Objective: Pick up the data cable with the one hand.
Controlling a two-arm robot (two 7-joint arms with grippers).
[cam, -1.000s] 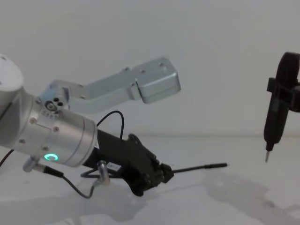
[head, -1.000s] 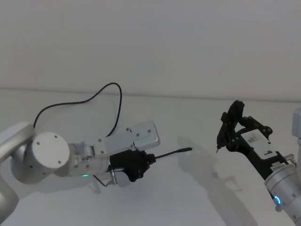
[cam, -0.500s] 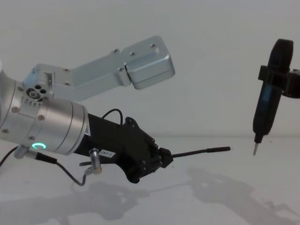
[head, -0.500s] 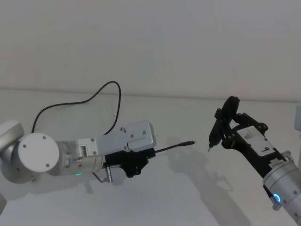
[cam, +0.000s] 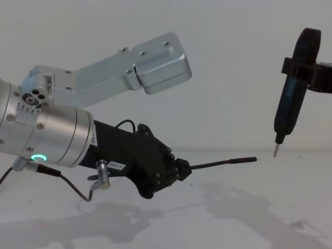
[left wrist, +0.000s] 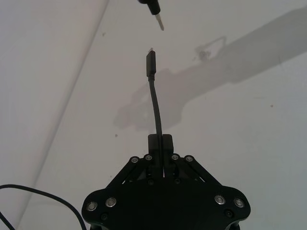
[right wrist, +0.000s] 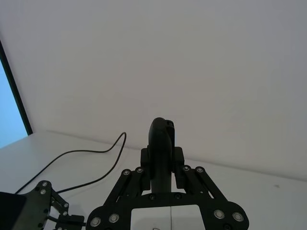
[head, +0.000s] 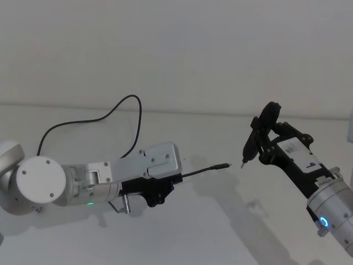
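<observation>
Tabletop point(head: 220, 232), white and broad, lies under both our arms. Our left gripper point(head: 176, 179) hangs low over it at our left, fingers point(left wrist: 167, 143) pressed together on the data cable point(head: 201, 171). The cable is lifted clear of the surface there and juts out stiffly to our right; behind the gripper its slack loops away towards the wall. Our right gripper point(head: 267, 148) is raised at our right, its fingers clamped on a black pen-shaped tool point(head: 257, 134) that points downward. The cable's plug point(head: 222, 166) ends just beside the tool's metal tip point(head: 241, 163), a small gap between them.
</observation>
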